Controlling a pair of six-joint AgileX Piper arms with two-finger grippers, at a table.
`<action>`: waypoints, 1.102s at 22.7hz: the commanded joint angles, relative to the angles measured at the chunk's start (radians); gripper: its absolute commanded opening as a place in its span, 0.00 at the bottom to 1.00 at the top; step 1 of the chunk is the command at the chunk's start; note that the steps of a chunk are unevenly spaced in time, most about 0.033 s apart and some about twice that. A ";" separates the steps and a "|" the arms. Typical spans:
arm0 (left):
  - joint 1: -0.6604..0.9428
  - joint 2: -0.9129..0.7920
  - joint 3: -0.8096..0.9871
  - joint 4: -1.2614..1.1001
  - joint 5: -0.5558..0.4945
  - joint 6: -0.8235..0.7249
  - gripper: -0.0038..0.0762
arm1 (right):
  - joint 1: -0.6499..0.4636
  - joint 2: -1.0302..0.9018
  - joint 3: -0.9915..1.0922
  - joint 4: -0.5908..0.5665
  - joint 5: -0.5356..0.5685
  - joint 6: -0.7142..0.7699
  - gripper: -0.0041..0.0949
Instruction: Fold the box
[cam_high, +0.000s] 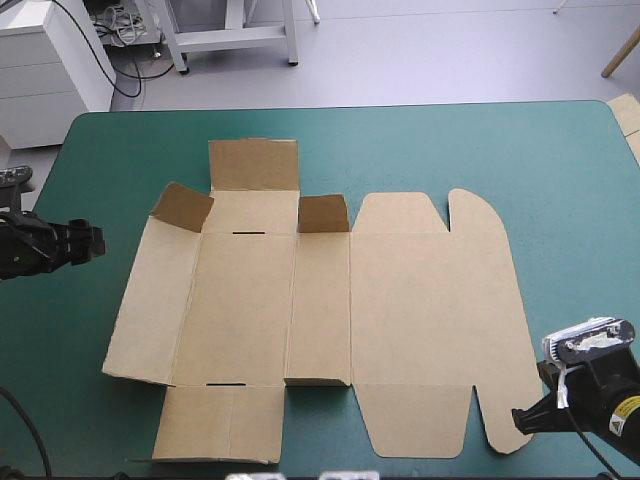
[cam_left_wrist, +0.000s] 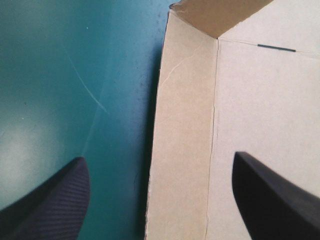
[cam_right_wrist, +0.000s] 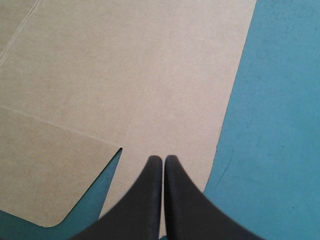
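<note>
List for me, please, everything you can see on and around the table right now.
box: one, brown, lying flat mid-table, small flaps raised on its far left part.
table: one, teal-green cover, under the box.
spare board: one edge, pale brown, beside the table's far right corner.
left gripper: one, black, open, at the box's left edge, one finger over the cover, the other over the box.
right gripper: one, black, shut, over the box's near right corner.

no text or numbers can be read.
</note>
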 joint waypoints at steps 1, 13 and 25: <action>-0.001 0.045 -0.028 -0.031 0.022 -0.002 0.74 | -0.003 0.007 -0.023 -0.008 -0.055 -0.010 0.04; -0.001 0.231 0.084 -0.132 0.022 0.103 0.74 | -0.003 0.007 -0.023 -0.012 -0.066 -0.010 0.04; -0.074 0.323 0.190 -0.249 0.028 0.208 0.74 | -0.003 0.007 -0.023 -0.014 -0.067 -0.010 0.04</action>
